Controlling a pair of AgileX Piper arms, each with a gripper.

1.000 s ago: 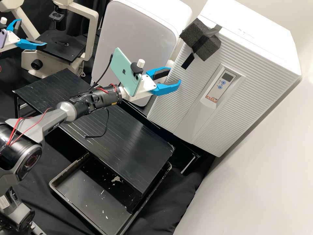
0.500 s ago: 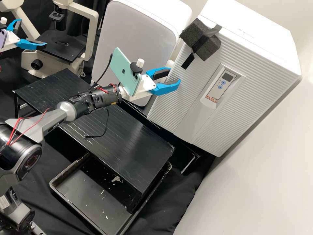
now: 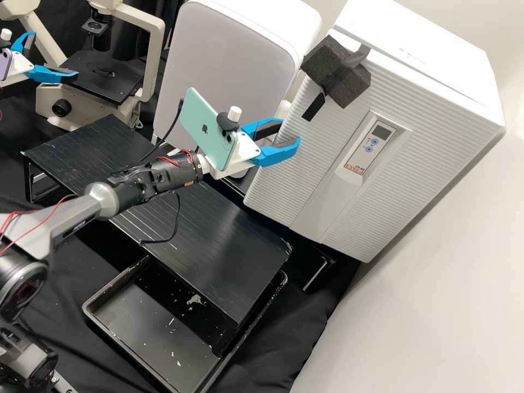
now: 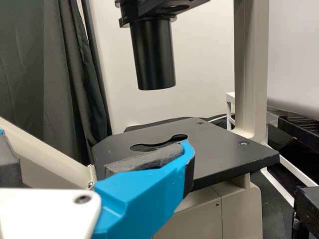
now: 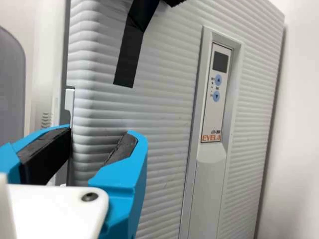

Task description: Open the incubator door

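And here's the white ribbed incubator door (image 3: 295, 180), upper right of the frame, right gripper (image 3: 291, 131) at its left edge, fingers spread partway, left gripper (image 3: 54, 54) over at upper left, spread too, by the microscope (image 3: 156, 60).

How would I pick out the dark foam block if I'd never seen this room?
Start with the big white ribbed incubator by the wall. In the high view, the foam block sits near its top edge, with black tape hanging down. It's chunky and rough, unlike the smooth control panel nearby.
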